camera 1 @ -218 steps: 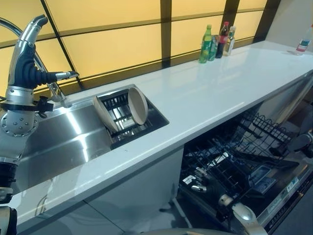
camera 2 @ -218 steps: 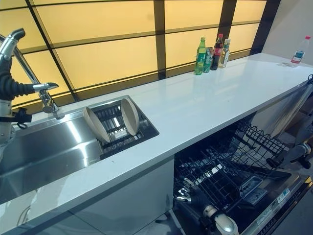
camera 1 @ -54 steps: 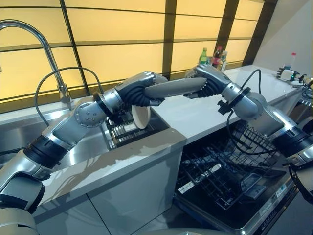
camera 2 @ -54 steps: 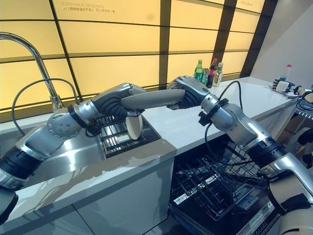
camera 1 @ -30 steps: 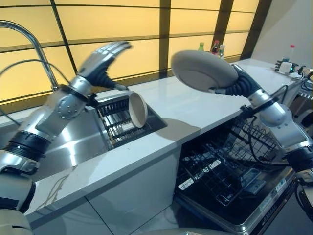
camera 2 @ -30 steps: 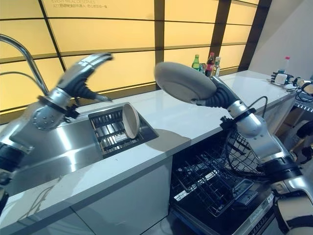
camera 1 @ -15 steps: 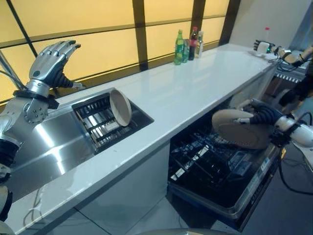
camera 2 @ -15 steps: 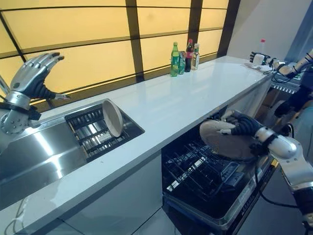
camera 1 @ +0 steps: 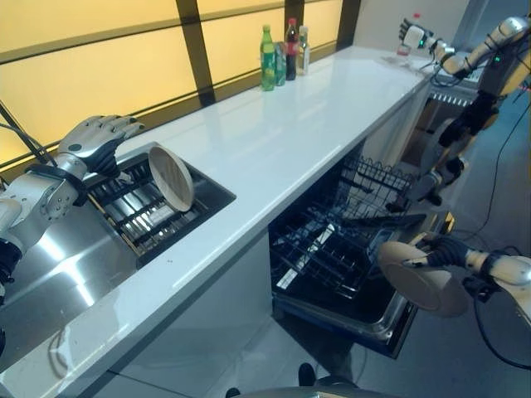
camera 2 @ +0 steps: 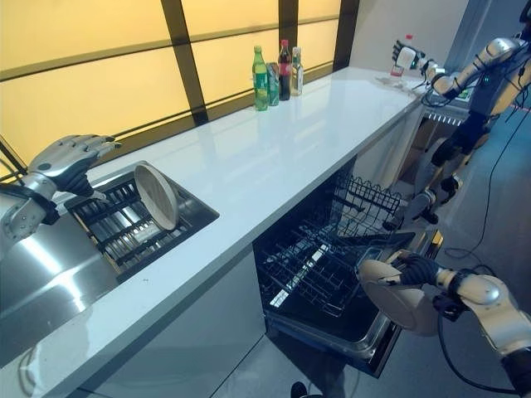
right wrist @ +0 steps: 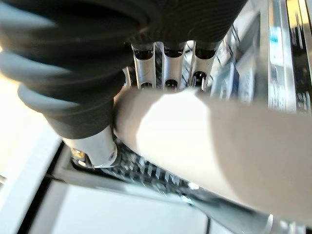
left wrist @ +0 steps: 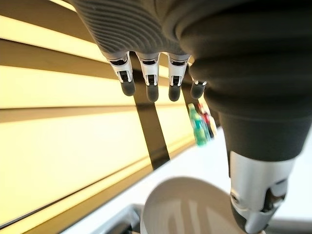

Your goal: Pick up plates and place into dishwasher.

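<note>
Two plates concern me: past the front edge of the open dishwasher (camera 1: 332, 274) my right hand (camera 2: 415, 269) clamps one plate (camera 2: 398, 300) low and tilted to suit its rack, while my relaxed, empty left hand (camera 1: 93, 143) hovers near the second plate (camera 1: 170, 177) leaning in the sink rack (camera 1: 137, 217).

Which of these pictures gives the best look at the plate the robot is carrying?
The right eye view: the carried plate shows whole, gripped at its rim by the right hand over the open dishwasher door. The left eye view shows much the same. The right wrist view gives a close, partial stretch of its surface; the left wrist view shows another plate.
</note>
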Motion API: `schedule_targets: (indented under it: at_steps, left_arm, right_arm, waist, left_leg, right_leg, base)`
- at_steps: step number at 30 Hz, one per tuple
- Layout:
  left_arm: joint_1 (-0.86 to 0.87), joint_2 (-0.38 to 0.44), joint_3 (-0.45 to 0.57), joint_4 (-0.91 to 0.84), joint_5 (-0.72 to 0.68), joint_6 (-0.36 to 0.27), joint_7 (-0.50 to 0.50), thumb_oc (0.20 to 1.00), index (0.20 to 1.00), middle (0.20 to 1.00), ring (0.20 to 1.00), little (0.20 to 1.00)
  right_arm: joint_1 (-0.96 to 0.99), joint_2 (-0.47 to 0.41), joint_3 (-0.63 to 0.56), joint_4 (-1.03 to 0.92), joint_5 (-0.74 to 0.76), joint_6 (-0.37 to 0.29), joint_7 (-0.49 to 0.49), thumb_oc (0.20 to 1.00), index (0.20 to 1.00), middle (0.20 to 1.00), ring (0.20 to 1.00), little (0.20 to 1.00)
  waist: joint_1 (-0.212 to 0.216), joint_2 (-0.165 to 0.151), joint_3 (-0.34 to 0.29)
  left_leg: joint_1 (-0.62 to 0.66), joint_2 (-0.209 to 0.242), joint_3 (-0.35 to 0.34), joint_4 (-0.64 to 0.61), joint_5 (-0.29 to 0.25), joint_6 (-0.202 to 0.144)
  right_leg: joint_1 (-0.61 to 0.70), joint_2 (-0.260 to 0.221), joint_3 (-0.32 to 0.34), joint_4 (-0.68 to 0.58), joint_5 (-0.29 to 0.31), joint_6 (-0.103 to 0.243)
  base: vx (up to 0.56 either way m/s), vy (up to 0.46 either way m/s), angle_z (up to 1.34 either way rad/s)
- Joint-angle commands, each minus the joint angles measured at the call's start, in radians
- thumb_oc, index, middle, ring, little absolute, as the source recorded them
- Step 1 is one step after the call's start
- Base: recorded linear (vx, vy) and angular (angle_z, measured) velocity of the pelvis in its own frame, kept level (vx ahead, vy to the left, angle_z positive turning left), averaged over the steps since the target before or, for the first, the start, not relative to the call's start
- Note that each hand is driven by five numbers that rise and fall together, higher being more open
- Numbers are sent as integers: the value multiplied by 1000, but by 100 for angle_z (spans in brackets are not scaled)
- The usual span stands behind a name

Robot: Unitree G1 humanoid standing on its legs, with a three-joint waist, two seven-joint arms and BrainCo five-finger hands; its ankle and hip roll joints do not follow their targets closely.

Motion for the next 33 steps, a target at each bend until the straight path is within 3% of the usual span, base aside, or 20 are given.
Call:
schedule_targets:
  at_steps: [1,14,25,33]
  left_arm:
    - [-188,-27,-8,83,16,53,25,1000,1000,1000,1000,1000]
    - [-461,-116,-207,157,100,161,59,1000,1000,1000,1000,1000]
    - [-568,-171,-294,194,136,168,-51,1000,1000,1000,1000,1000]
    - [-629,-215,-325,220,166,154,-86,1000,1000,1000,1000,1000]
  right_arm:
    - [-238,18,76,24,19,-21,-83,200,200,200,200,200]
    - [-553,134,328,207,40,-9,-183,200,200,200,200,200]
    - [-728,222,424,396,53,58,-121,200,200,200,200,200]
    - [-810,267,441,503,19,80,-133,200,200,200,200,200]
  waist:
    - [22,16,74]
    - [50,36,188]
    - [80,44,224]
    - [94,50,235]
  left_leg:
    - [7,-45,-7,9,-118,15]
    - [-92,-64,-51,9,-85,11]
    - [-121,-77,-66,9,-68,7]
    - [-129,-83,-71,9,-64,6]
  right_leg:
    - [33,-35,8,9,-82,81]
    - [-55,-50,-20,9,-56,71]
    - [-84,-64,-48,12,-44,67]
    - [-94,-69,-63,16,-40,65]
  base:
    - [-155,48,-9]
    - [-106,25,2]
    - [-49,8,6]
    - [-23,0,6]
